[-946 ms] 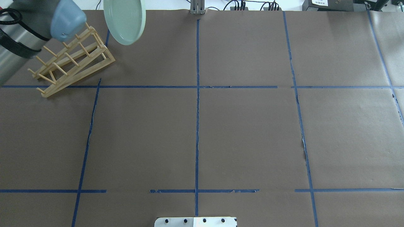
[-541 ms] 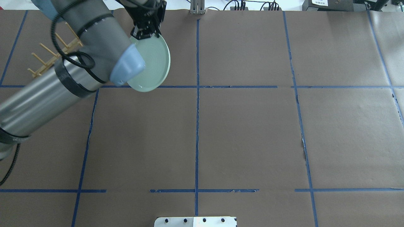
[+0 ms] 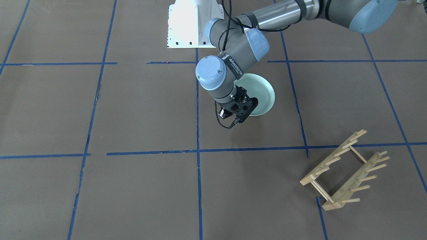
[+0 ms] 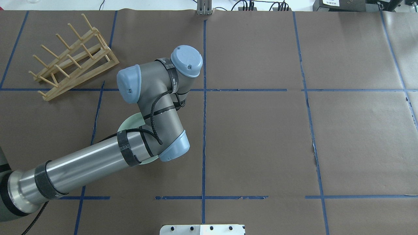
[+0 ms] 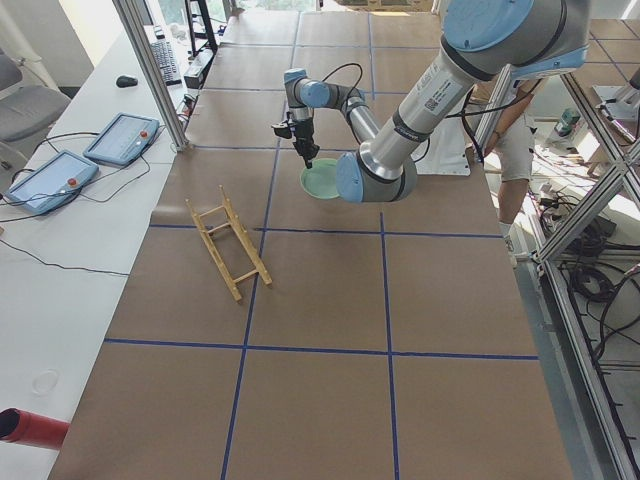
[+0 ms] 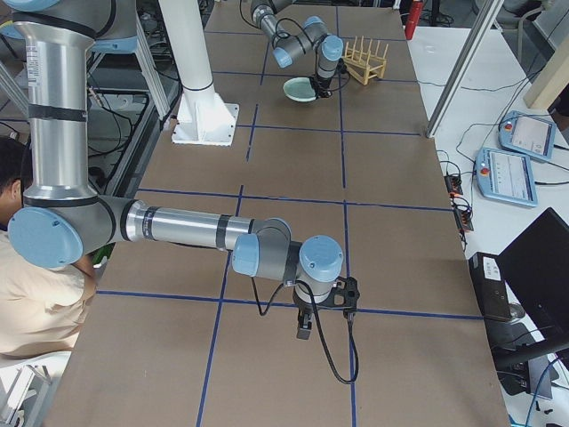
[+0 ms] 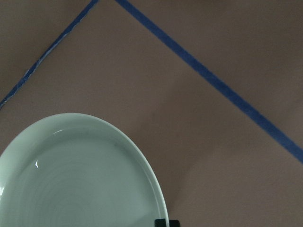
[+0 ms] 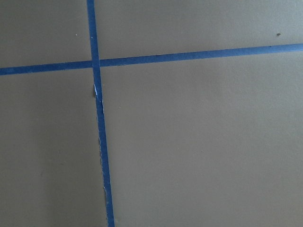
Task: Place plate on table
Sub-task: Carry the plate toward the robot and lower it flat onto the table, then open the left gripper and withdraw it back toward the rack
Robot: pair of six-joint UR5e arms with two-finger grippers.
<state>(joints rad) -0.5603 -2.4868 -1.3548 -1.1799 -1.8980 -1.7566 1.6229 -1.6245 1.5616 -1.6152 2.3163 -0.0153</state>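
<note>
The pale mint-green plate (image 3: 262,95) lies level, low over the brown table (image 3: 133,110), near a blue tape line. I cannot tell whether it touches the table. My left gripper (image 3: 251,106) is shut on the plate's rim at the side away from the robot base. In the left wrist view the plate (image 7: 71,179) fills the lower left, with a black fingertip (image 7: 167,222) at its rim. In the overhead view my left arm hides most of the plate (image 4: 128,122). My right gripper (image 6: 324,307) hangs over bare table by a tape cross; I cannot tell whether it is open or shut.
The light wooden peg rack (image 4: 73,60) stands empty at the far left of the table, apart from the plate. The white robot base (image 3: 190,23) is at the table's near edge. A person (image 6: 40,294) sits beside the table on the right arm's side.
My left arm has carried the plate from the far edge by the rack toward the robot and down. The plate has turned from tilted to level.
</note>
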